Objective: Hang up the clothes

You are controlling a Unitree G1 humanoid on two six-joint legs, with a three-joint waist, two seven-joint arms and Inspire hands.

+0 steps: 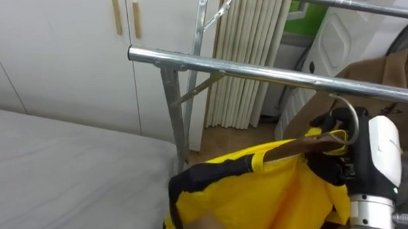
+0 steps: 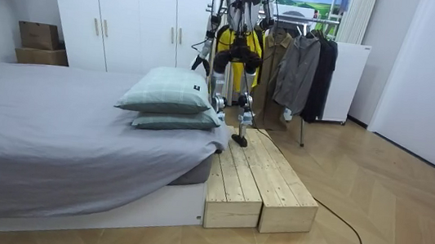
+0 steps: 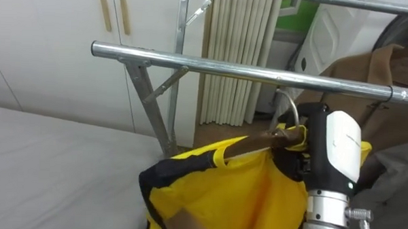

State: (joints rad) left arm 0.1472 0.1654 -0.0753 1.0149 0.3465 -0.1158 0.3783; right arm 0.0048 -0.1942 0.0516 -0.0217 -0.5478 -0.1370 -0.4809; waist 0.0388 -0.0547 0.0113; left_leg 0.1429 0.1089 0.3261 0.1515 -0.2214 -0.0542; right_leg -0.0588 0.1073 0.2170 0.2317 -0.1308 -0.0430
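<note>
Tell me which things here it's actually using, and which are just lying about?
In use: right hand, wooden hanger, yellow garment, rack rail.
Lying about: bed, pillows, wardrobe, brown coat.

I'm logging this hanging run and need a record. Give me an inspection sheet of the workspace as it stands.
Surface: grey bed, left of the rail.
Job's things: yellow garment on wooden hanger, hook just below the rail, not over it.
Clutter: two pillows, cardboard boxes.
Hands: right hand shut on the hanger.
Cables: nothing seen beyond the robot's own.
Surroundings: white wardrobes, hung clothes, wooden platform.
</note>
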